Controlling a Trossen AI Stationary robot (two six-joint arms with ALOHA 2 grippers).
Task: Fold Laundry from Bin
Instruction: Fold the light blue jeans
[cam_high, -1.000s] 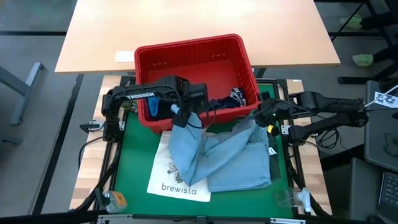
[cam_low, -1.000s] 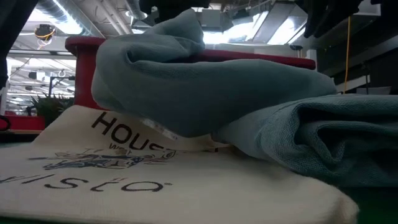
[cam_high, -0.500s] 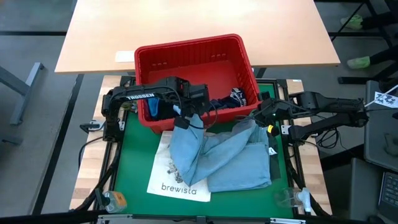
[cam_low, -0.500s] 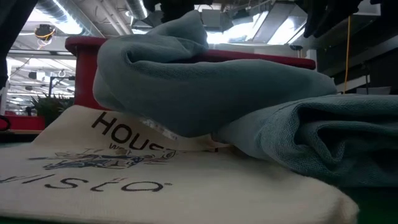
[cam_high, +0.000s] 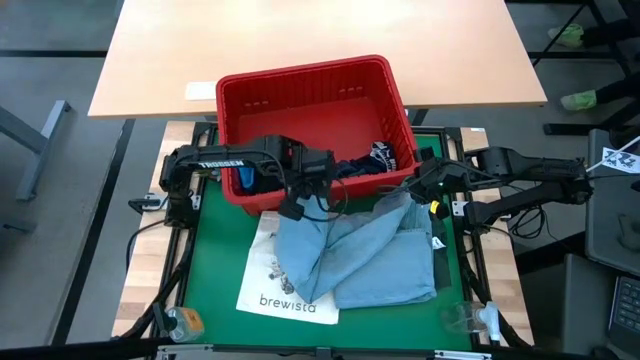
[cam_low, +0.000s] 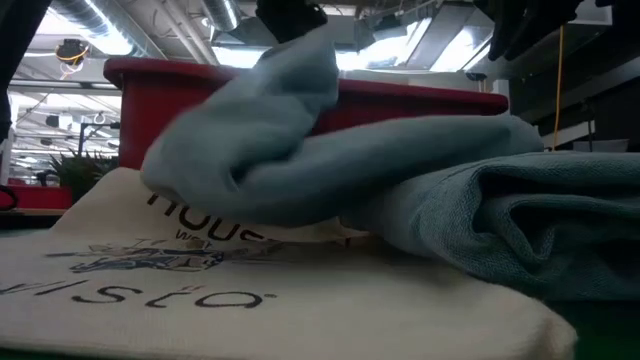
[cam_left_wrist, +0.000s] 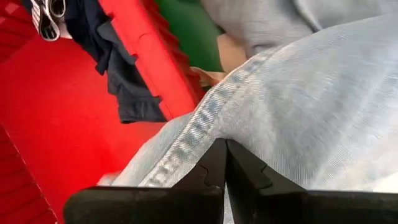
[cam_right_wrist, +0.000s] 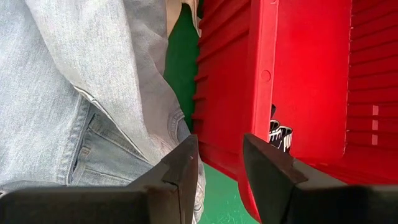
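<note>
A light blue denim garment (cam_high: 370, 250) lies crumpled on the green mat (cam_high: 215, 260), partly over the white tote bag (cam_high: 285, 290). Its far left part is raised at the near wall of the red bin (cam_high: 300, 75). My left gripper (cam_high: 296, 208) is shut on that raised part. A dark navy garment (cam_high: 370, 165) and a bright blue one (cam_high: 245, 178) lie in the bin. My right gripper (cam_high: 425, 188) stands open at the bin's near right corner, beside the denim. In its wrist view the bin's wall (cam_right_wrist: 298, 74) shows beyond its fingers. My left gripper pinches a stitched seam edge of the denim (cam_left_wrist: 205, 121) between its two shut fingers (cam_left_wrist: 245, 180), coming from above and slanting down. The held part is lifted above the bin's rim (cam_low: 300, 55). The rest hangs slack and lies on the tote bag (cam_low: 200, 290) and mat.
The bin stands across the mat's far edge, with a bare wooden table (cam_high: 320, 30) beyond it. The tote bag lies flat at the mat's near left. Small items sit at the near corners (cam_high: 180, 322) (cam_high: 470, 318). Bare mat shows at the left.
My left gripper has gone a little toward the table's near edge, taking the denim's raised edge with it. The garment's far left bulge has been drawn up and rightward into a narrower peak, while its part on the mat has stayed put.
</note>
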